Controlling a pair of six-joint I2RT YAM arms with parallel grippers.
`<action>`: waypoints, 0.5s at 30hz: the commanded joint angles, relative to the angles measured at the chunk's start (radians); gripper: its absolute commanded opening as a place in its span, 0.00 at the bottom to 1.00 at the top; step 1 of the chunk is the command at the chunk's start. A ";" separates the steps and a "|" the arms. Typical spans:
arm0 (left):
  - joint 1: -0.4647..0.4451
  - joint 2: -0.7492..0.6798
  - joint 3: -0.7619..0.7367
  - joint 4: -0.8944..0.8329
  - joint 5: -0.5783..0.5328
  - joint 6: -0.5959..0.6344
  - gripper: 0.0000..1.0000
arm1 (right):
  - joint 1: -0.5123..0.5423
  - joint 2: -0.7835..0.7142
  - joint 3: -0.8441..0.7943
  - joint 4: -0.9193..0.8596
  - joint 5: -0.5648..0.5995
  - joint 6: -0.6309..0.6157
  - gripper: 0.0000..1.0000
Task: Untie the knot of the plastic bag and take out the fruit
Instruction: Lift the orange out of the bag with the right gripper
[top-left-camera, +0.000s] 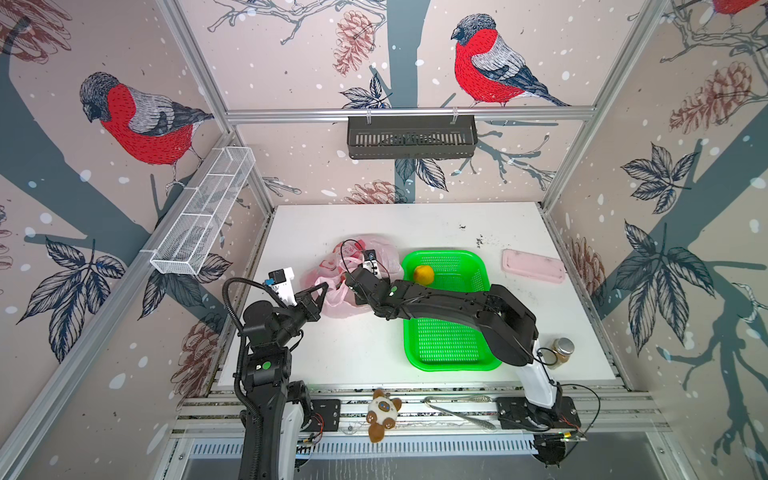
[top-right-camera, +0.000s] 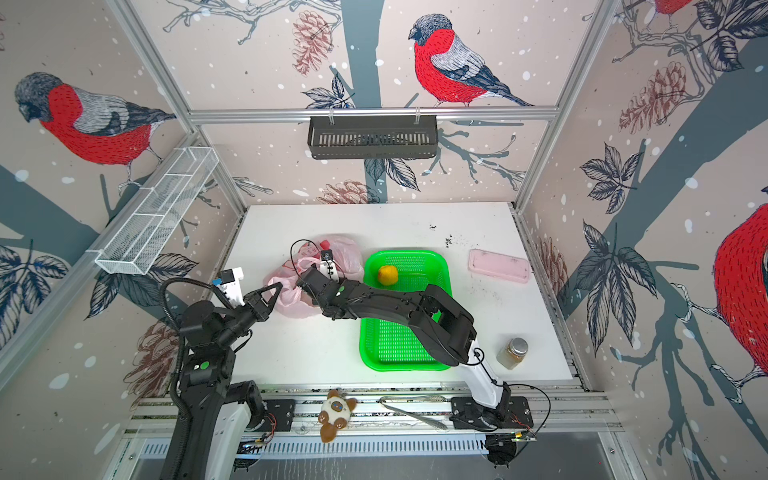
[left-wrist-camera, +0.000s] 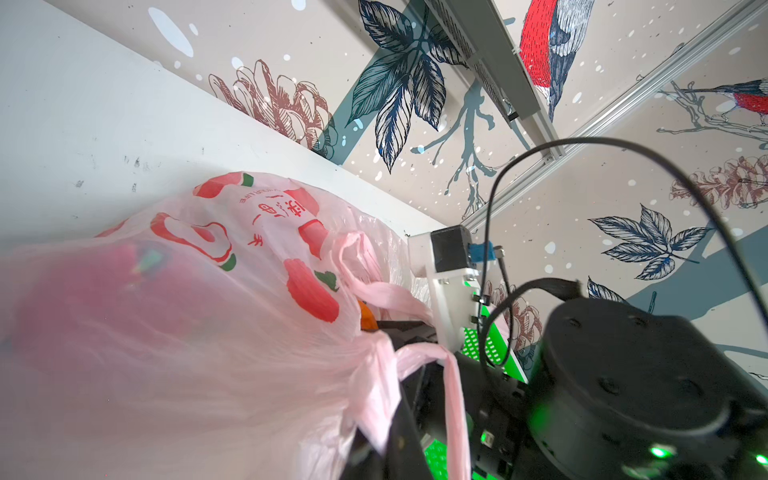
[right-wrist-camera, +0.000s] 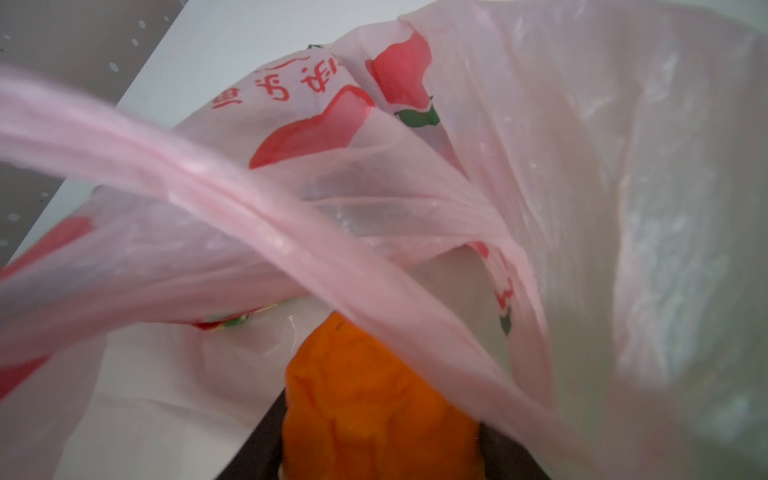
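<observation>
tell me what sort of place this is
Most likely a robot test cell: two robot arms bolted to a rail, an aluminium frame with printed wall panels, and staged props like the green basket.

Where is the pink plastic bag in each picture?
Top view: plastic bag mid-table, left of the green basket.
Top view: bag left of the basket too.
Left wrist: bag close up, prints showing.
Right wrist: bag fills the picture, around the orange fruit.
Shared landmark: the white table, in all four.
</observation>
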 joint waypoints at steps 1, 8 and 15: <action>0.001 -0.001 0.000 0.053 0.006 -0.002 0.00 | 0.021 -0.037 -0.019 0.031 -0.006 -0.023 0.33; 0.001 -0.004 0.000 0.051 0.004 -0.001 0.00 | 0.055 -0.098 -0.053 0.036 -0.009 -0.031 0.33; 0.001 -0.004 0.000 0.050 0.003 -0.001 0.00 | 0.073 -0.140 -0.076 0.040 -0.003 -0.025 0.33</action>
